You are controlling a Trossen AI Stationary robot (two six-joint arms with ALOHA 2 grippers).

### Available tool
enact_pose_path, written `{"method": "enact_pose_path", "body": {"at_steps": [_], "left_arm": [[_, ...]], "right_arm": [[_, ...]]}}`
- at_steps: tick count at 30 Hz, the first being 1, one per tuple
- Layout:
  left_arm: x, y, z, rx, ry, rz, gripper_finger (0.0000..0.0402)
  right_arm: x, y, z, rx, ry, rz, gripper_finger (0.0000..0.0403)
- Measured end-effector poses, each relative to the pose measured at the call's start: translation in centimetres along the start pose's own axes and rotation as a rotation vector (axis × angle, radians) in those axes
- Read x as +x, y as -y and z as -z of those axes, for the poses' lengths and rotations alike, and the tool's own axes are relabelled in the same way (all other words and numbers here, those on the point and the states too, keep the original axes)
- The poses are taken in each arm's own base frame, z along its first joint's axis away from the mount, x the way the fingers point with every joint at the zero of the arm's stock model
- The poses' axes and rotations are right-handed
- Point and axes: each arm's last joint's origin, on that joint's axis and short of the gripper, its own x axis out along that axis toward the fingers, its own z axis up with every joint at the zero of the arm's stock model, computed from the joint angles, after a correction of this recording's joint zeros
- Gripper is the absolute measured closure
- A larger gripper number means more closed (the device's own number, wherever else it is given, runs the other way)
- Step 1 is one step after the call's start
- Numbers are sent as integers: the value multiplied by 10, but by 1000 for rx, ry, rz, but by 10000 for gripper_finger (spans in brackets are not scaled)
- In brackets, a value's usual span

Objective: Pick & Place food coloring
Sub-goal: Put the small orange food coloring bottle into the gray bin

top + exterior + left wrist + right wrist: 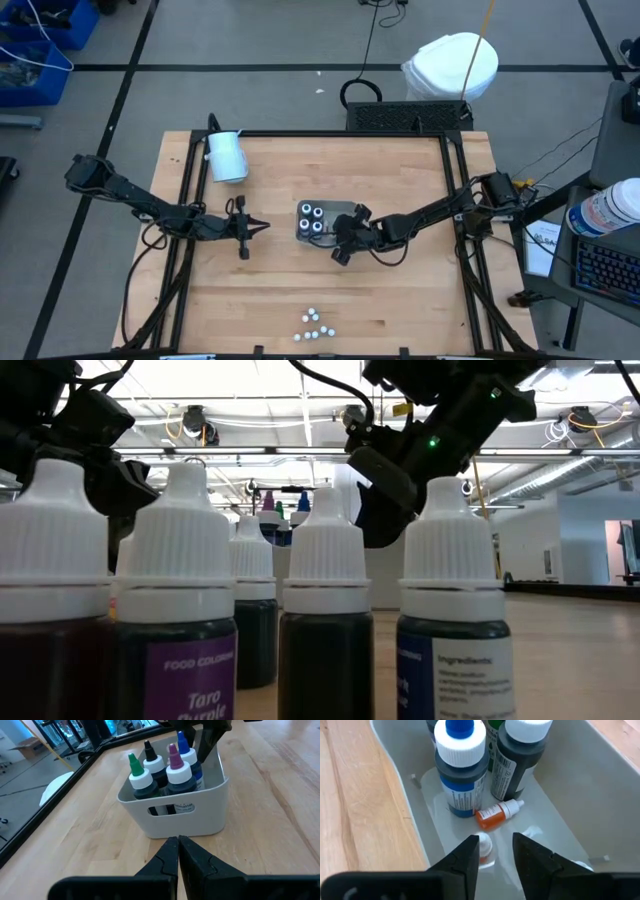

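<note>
small orange plastic food-coloring bottle with white cap [497, 813] lying in pale grey tray [395, 780] | light, rigid, slick; grip across body | right gripper [496, 851] fingers parted, empty, above it | left gripper [178, 851] fingers closed, empty, over table [280, 795]

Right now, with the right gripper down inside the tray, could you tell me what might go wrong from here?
The right gripper hangs open over the small orange bottle lying on its side in the tray; it may roll. The fingers sit close to the upright blue-capped bottle and could tip it when lifting out.
</note>
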Motion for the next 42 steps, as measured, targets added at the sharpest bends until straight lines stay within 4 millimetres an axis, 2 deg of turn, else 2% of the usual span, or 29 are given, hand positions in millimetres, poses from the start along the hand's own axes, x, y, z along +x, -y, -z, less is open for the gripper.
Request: {"method": "enact_pose_path", "body": {"at_steps": [5,8,13,17,19,22,29,34,36,38,40,42], "left_arm": [[0,0,0,0,0,0,380],[0,0,0,1,-1,0,380],[0,0,0,1,-2,0,380],[0,0,0,1,-1,0,380],[0,0,0,0,-1,1,380],[0,0,0,-1,0,0,380],[0,0,0,-8,0,0,380],[0,0,0,-8,0,0,380],[0,0,0,-8,0,0,380],[0,0,0,-7,0,0,380],[0,0,0,-7,-2,0,380],[0,0,0,-3,-1,0,380]], "right_arm": [[-6,2,-3,-23,0,-3,295],[-19,4,-11,-42,36,-25,299],[-55,6,-30,-110,140,-90,300],[-91,-9,-43,-163,213,-225,300],[-104,-20,-43,-206,220,-255,300],[-117,-39,-37,-255,216,-304,300],[-135,-88,0,-380,257,-429,301],[-145,-110,28,-608,361,-421,314],[-151,-110,34,-651,408,-446,326],[-158,-99,36,-657,425,-457,341],[-163,-82,37,-641,437,-451,357],[-164,-56,45,-636,425,-436,373]]}}
